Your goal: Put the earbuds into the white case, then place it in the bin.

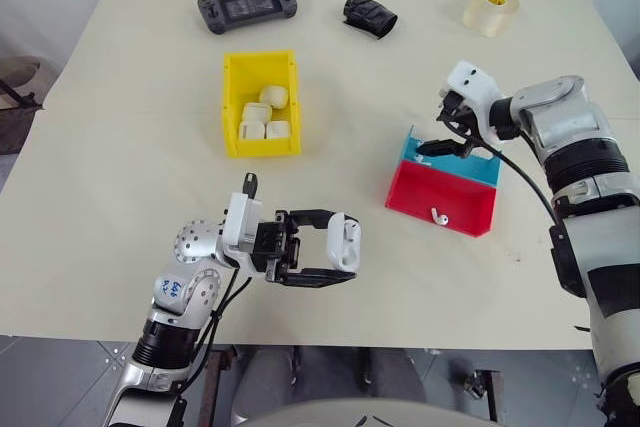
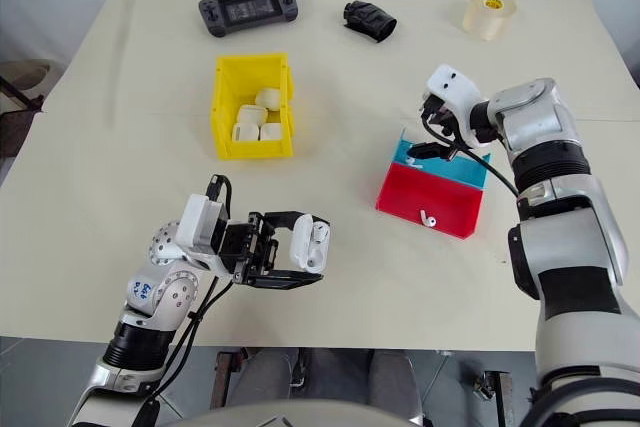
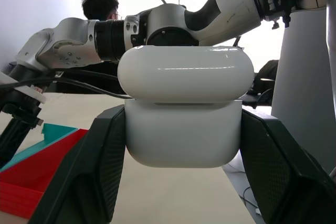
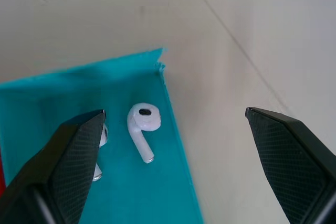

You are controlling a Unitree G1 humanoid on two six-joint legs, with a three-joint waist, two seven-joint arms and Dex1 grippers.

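Note:
My left gripper hangs over the table, shut on the white case, which is clamped sideways between its fingers. The lid is open. My right gripper stands open just above the blue tray. In the right wrist view one earbud lies on the tray floor between the fingers, and a second earbud is half hidden behind one finger. Another earbud lies in the red tray. The yellow bin stands at centre left, far from both grippers.
Several creamy-white cases lie inside the bin. Along the far edge sit a dark game controller, a black crumpled object and a tape roll. A person sits beyond the table.

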